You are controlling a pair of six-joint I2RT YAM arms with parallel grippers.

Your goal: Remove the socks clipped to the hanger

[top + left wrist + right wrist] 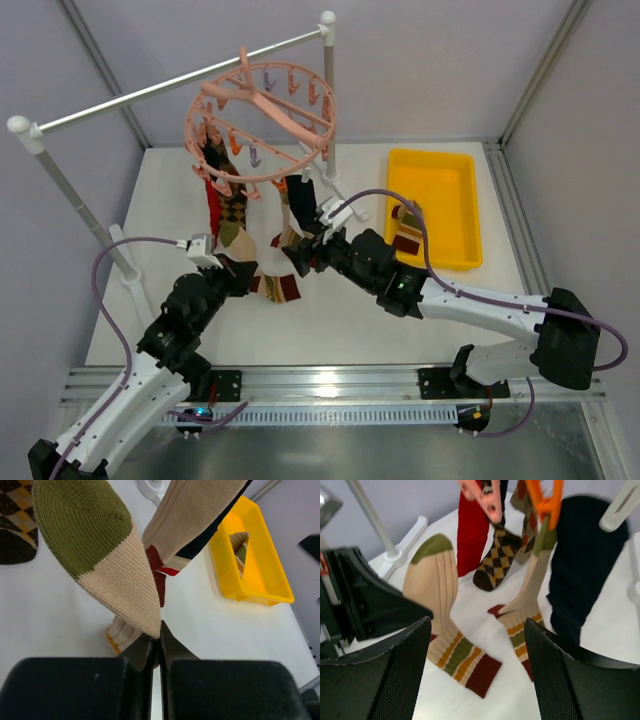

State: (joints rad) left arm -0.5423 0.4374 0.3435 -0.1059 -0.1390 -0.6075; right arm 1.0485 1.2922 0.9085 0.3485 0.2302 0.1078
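The hanger [262, 110] hangs from the rail [170, 85] at the table's far left, with socks [228, 210] dangling from its clips. My left gripper [159, 632] angles up from the near left beneath them, pinched tight on the edge of a tan sock [125, 580] with a green toe. My right gripper [477, 625] stretches in low from the right, fingers spread wide, holding nothing. A loose sock [407, 232] lies in the yellow tray [440, 190].

The top camera looked steeply down from the near side. Both wrist cameras sat close, sharing the olive-toed tan sock [115, 577].
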